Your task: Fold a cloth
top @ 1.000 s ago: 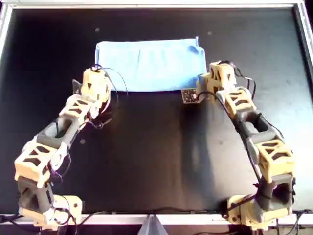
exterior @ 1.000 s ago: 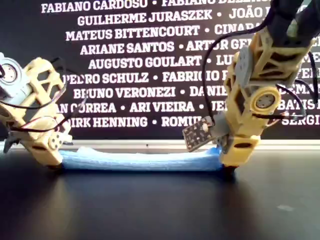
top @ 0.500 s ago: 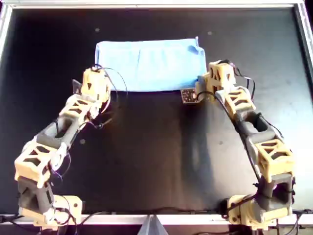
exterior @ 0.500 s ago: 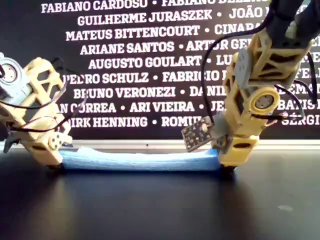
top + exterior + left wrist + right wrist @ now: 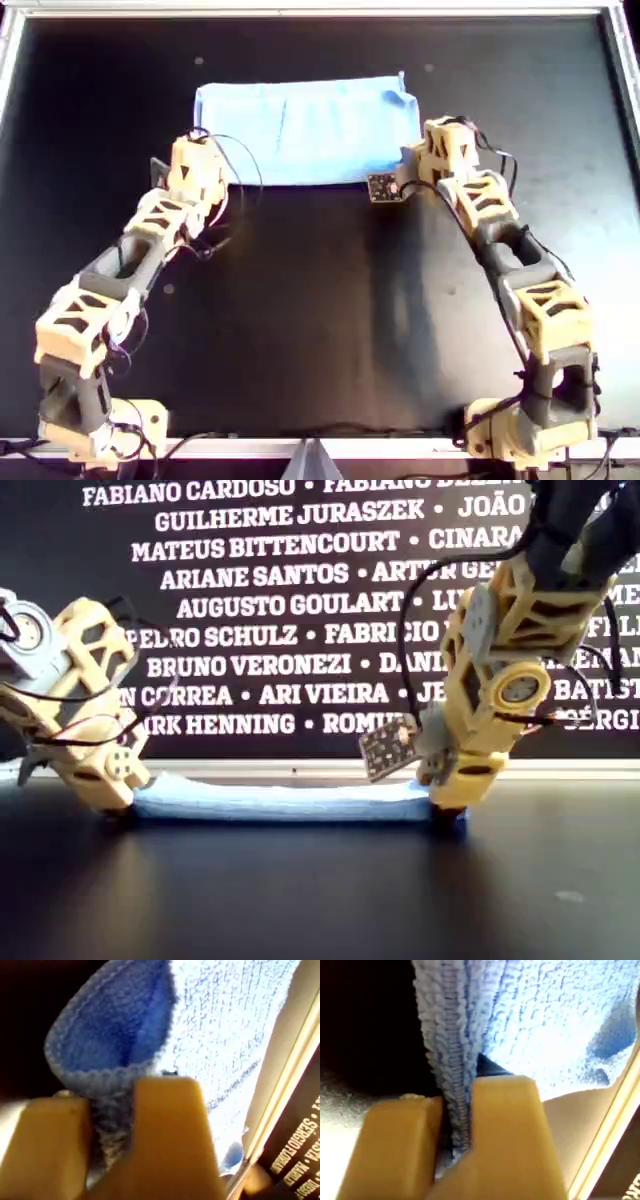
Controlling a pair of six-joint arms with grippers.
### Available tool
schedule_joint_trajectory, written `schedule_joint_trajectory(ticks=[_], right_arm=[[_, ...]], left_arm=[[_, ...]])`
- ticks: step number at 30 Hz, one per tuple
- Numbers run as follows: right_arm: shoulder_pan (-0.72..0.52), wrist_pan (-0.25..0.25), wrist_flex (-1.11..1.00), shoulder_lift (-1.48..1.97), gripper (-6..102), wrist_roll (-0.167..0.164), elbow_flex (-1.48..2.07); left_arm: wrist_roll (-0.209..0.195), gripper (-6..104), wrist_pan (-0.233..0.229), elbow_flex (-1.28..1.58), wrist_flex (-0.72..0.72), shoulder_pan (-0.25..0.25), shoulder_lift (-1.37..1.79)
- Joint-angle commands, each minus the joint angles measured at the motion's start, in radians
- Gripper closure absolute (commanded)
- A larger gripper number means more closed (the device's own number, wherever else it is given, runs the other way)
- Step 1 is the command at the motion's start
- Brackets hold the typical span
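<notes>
The cloth (image 5: 305, 130), light blue and folded into a wide band, lies flat on the black bench (image 5: 320, 320) toward the far side in the overhead view, its long edges running across the picture. In the exterior view the cloth (image 5: 280, 802) shows as a low, doubled strip stretched between the two arms. The left tool (image 5: 112, 1130) is clenched on one near corner of the cloth (image 5: 200, 1035), the layered hem pinched between its yellow fingers (image 5: 165, 1125) and a fold of fabric puffing up just beyond them. The right tool (image 5: 452, 1130) grips the other near corner, the stacked edges of the cloth (image 5: 545, 1020) squeezed tight between its fingers (image 5: 505, 1120). In the overhead view the left tool (image 5: 196, 170) sits at the band's near left corner and the right tool (image 5: 425, 165) at its near right corner. A black panel with white names (image 5: 290, 610) stands behind the bench in the exterior view.
</notes>
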Motion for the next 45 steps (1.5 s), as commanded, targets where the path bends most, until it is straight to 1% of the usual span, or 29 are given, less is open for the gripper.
schedule_joint_trajectory(ticks=[1,4,5,7,8,10,13,15,18,21,26,29,36,43,45], right_arm=[[0.003,-0.006,0.011,0.025,92,0.003,-0.075],[0.003,-0.006,0.011,0.025,98,0.003,-0.075],[0.003,-0.006,0.012,0.025,98,0.003,-0.075],[0.003,-0.006,0.012,0.037,98,0.003,-0.058],[0.003,-0.006,0.012,0.04,98,0.003,-0.052],[0.002,-0.006,0.014,0.046,98,0.003,-0.051],[-0.008,-0.006,0.014,0.054,98,0.003,-0.011],[-0.008,-0.006,0.014,0.066,98,-0.005,0.028],[-0.015,-0.006,0.014,0.144,98,-0.005,0.118],[-0.015,-0.006,0.014,0.249,98,-0.011,0.244],[-0.012,-0.006,0.014,0.391,98,-0.011,0.394],[-0.009,-0.006,0.014,0.437,98,-0.011,0.454],[0.002,-0.006,0.014,0.571,98,-0.011,0.658],[0.003,-0.006,0.014,0.798,98,-0.012,0.876],[0.003,-0.006,0.014,0.85,98,-0.012,0.927]], left_arm=[[-0.008,88,0.009,-0.048,-0.005,-0.017,-0.014],[-0.006,95,0.011,-0.049,-0.005,-0.021,-0.015],[0.002,98,0.011,-0.049,-0.005,-0.023,-0.015],[-0.003,101,0.011,-0.049,-0.005,-0.021,-0.015],[0.003,100,0.011,-0.048,-0.005,-0.021,-0.015],[0.003,100,0.011,-0.029,-0.003,-0.018,-0.014],[0.005,100,0.011,-0.026,0.012,-0.028,-0.012],[0.005,100,0.011,-0.025,0.015,-0.031,-0.011],[0.005,100,0.011,-0.008,0.015,-0.032,0.017],[0.005,100,0.011,0.074,0.015,-0.034,0.083],[0.005,99,0.011,0.273,0.015,-0.092,0.23],[0.005,99,0.011,0.359,0.015,-0.114,0.304],[0.005,99,0.011,0.517,0.015,-0.115,0.443],[0.005,99,0.011,0.658,0.015,-0.115,0.535],[-0.003,99,0.011,0.692,0.015,-0.115,0.554]])
